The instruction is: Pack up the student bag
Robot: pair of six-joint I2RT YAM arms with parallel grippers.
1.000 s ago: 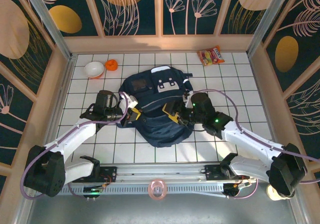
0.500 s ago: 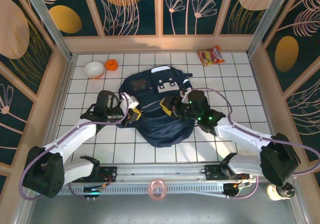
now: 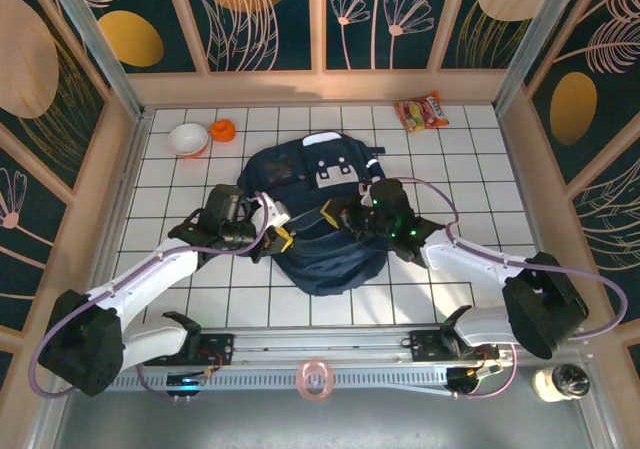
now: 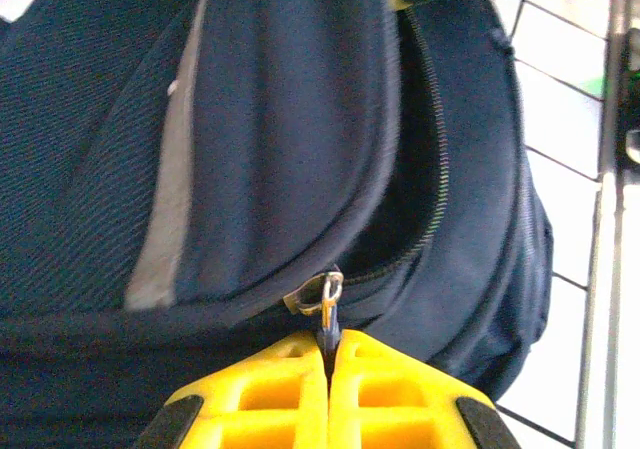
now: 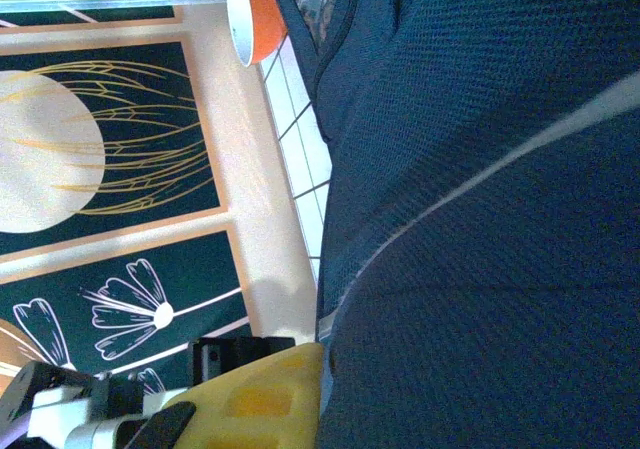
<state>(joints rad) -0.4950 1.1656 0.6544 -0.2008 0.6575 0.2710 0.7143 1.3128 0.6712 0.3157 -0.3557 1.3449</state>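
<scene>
The student bag (image 3: pixel 318 231), a navy backpack with a grey-white patch, lies in the middle of the tiled table. My left gripper (image 3: pixel 278 237) is at its left side. In the left wrist view the yellow fingers (image 4: pixel 260 399) of the left gripper (image 4: pixel 329 354) are shut on the zipper pull (image 4: pixel 329 314), and the zip above it gapes open on a dark slot (image 4: pixel 405 224). My right gripper (image 3: pixel 335 214) is on the bag's upper middle. In the right wrist view one yellow finger (image 5: pixel 255 404) presses into a fold of the bag's fabric (image 5: pixel 480 219); the other finger is hidden behind the cloth.
A white bowl (image 3: pixel 188 139) and a small orange object (image 3: pixel 223 129) sit at the back left; the bowl (image 5: pixel 250 9) also appears in the right wrist view. A snack packet (image 3: pixel 421 111) lies at the back right. A tape roll (image 3: pixel 316 379) rests on the near rail. Wooden walls enclose the table.
My right gripper has shifted a little over the bag and shut on its fabric. The left gripper has shifted a little to the right, still gripping the zipper pull.
</scene>
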